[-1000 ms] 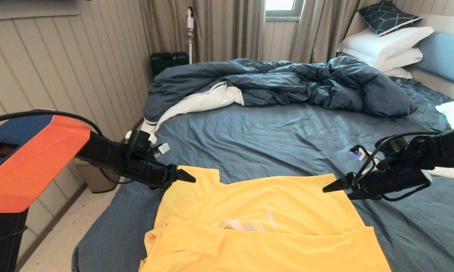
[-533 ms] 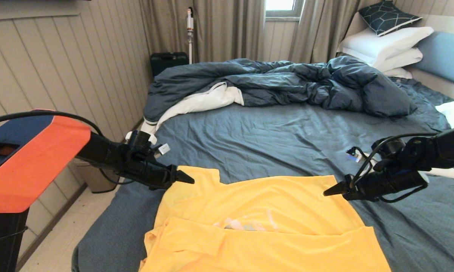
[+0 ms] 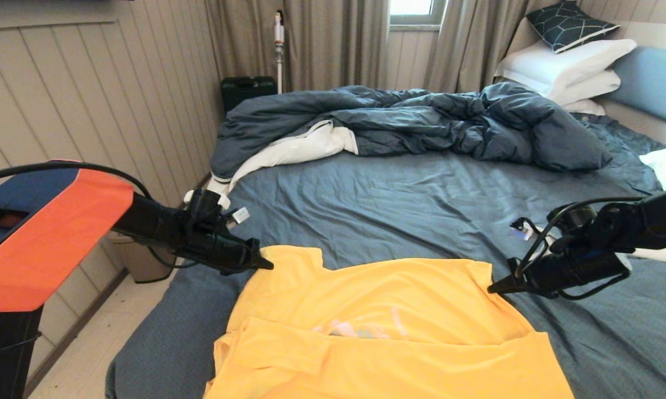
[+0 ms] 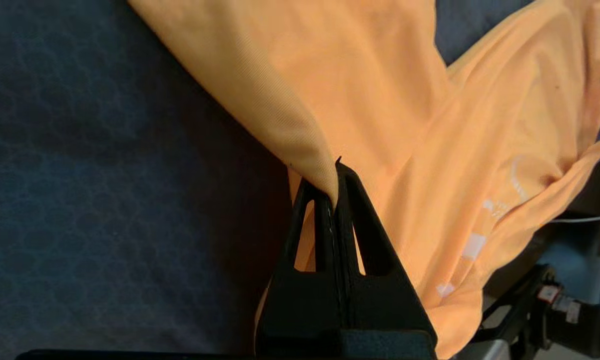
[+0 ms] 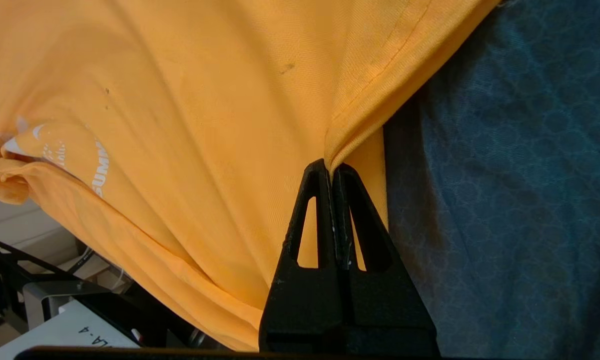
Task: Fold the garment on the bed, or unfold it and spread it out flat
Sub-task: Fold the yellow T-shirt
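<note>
The yellow garment (image 3: 377, 327) lies on the near part of the bed (image 3: 421, 205), its near half folded over so that white lettering peeks out at the fold. My left gripper (image 3: 267, 266) is shut on the garment's far left corner; the left wrist view shows cloth (image 4: 379, 100) pinched between the black fingers (image 4: 364, 230). My right gripper (image 3: 492, 288) is shut on the far right corner, where the hem (image 5: 369, 90) runs into the closed fingers (image 5: 307, 220). Both held corners are slightly lifted off the sheet.
A rumpled dark-blue duvet (image 3: 410, 122) with white lining lies across the far half of the bed. White pillows (image 3: 565, 66) are stacked at the back right by the blue headboard (image 3: 651, 77). The wood-panelled wall (image 3: 89, 94) and floor (image 3: 83, 354) are on the left.
Both grippers have gone from open to shut on the garment's far corners. The left moved slightly left and the right slightly right and down.
</note>
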